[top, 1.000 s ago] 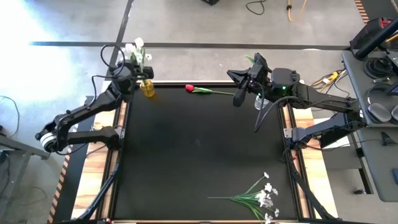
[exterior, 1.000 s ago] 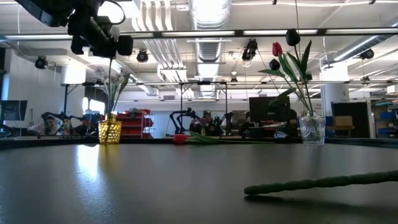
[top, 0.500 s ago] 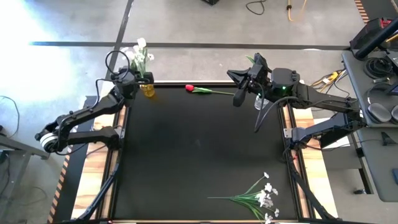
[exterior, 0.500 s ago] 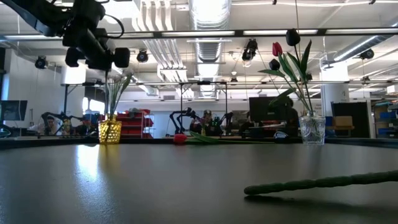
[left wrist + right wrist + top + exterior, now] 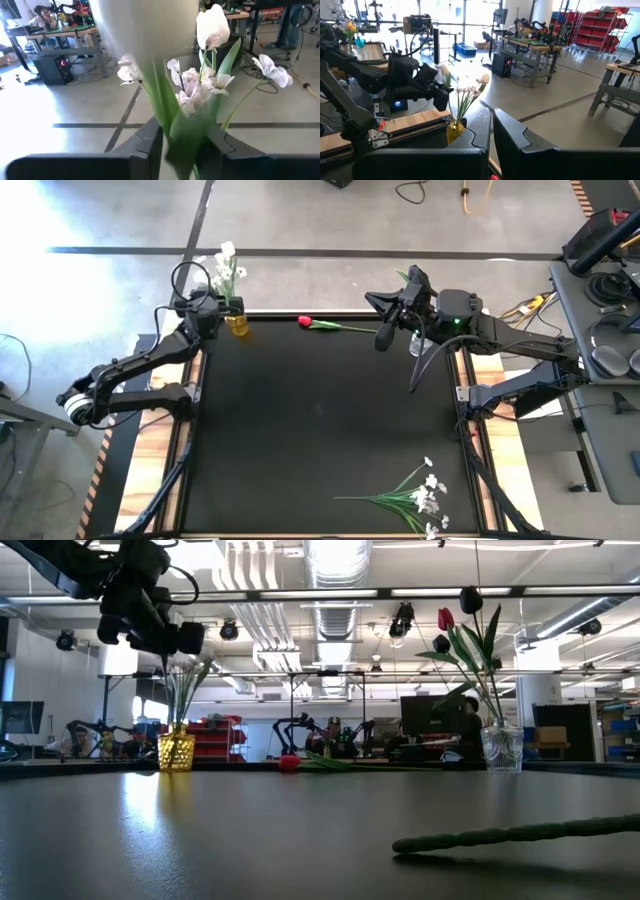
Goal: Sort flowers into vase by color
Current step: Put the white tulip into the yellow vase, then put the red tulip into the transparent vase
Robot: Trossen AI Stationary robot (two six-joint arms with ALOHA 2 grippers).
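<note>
A yellow vase point(image 5: 238, 326) at the table's far left corner holds white tulips and small white blossoms point(image 5: 226, 264), also in the left wrist view point(image 5: 212, 30). My left gripper point(image 5: 213, 307) hovers open just left of that bunch, whose green stems point(image 5: 182, 125) show between its fingers. A clear vase point(image 5: 502, 749) at the far right holds red and dark tulips point(image 5: 458, 612). My right gripper point(image 5: 384, 336) is shut and hangs beside the clear vase. A red tulip point(image 5: 306, 322) lies flat along the far edge. A white blossom spray point(image 5: 420, 496) lies near the right front corner. My left gripper is open around the green stems point(image 5: 182, 125) of the white bunch above the yellow vase, coming level from the table's left. The stems are blurred, and I cannot tell whether a finger point(image 5: 150, 142) touches them.
The black tabletop point(image 5: 320, 420) is bare between the two vases and the spray. The spray's green stem point(image 5: 520, 832) crosses the foreground of the low view. Wooden side rails point(image 5: 150, 480) and cables flank the mat.
My left gripper has come down from above the white bunch and drawn back toward the table's near-left, stopping beside the stems. The white flower heads have swayed slightly and stand in the yellow vase.
</note>
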